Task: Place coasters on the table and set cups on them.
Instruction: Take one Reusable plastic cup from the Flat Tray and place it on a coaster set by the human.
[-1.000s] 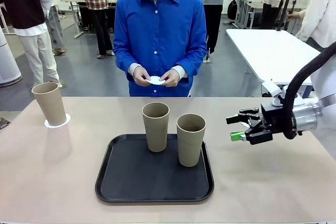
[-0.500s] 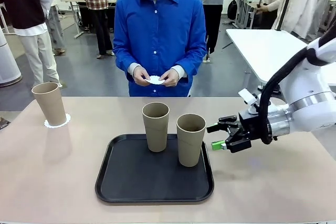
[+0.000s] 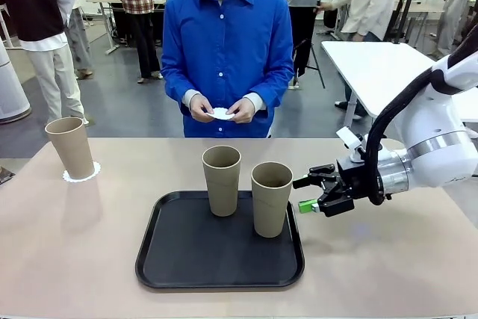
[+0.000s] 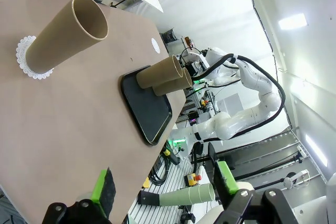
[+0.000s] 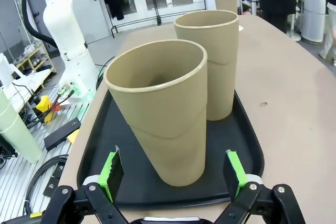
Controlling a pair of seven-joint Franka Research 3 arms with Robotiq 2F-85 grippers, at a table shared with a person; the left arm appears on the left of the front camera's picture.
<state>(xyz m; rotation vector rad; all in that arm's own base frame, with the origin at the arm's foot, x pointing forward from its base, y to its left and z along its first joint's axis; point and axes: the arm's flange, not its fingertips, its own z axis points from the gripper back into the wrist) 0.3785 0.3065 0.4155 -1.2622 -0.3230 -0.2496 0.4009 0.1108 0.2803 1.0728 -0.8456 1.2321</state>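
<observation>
1. The right claw (image 3: pixel 306 193) is spread wide and empty. It lies level just to the right of the near cup (image 3: pixel 271 199). In the right wrist view its green pads (image 5: pixel 111 170) flank that cup's lower body without touching it. It sits low and sideways, I judge, so the fingers can close round the tapered wall.
2. The left claw (image 4: pixel 164 184) is also released and holds nothing. It hangs over the table (image 4: pixel 79 129), well back from the cups, probably so it stays out of the other arm's way.
3. The near cup and the far cup (image 3: pixel 222 181) stand upright and close together in the black tray (image 3: pixel 216 263) at the table's middle. I cannot tell whether they touch. The tray looks like a holding place for cups waiting for a coaster.
4. The third cup (image 3: pixel 70 147) stands upright on a coaster (image 3: pixel 84 177) at the table's far left. The lacy rim shows all round its base, so that place looks finished.
5. The person across the table holds a third coaster (image 3: pixel 222 114) in both hands (image 3: pixel 200 107), above the far edge. It is likely being kept ready to lay down for the last cup.
6. My reading is that one of three cups is set. The next move calls for a firm grip on the near cup. That cup is tall with a narrow base, so a push could tip it or knock the far cup.
</observation>
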